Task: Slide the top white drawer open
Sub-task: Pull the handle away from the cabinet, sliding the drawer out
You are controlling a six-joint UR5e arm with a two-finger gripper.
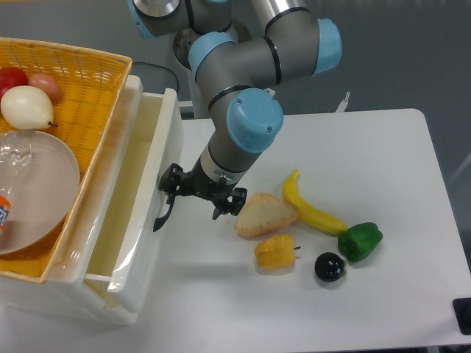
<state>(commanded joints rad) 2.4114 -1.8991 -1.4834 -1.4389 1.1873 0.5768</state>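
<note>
Taking the drawer [140,243] as the landmark: it sits at the left of the table [383,309], pulled partly out so that its pale inside shows from above, and its black handle [163,213] faces right. Nearest the camera and well to its right lie a black round fruit [330,266], a yellow pepper [276,251] and a green pepper [360,241]. A little farther back are a piece of bread [265,214] and a banana [309,207]. The gripper [200,197] is at the drawer's front, one finger at the handle; it only hooks the handle and does not grip it. Behind and left of the drawer, a yellow basket [73,81] holds a clear bowl [33,187], an onion [26,107] and a tomato [11,77].
</note>
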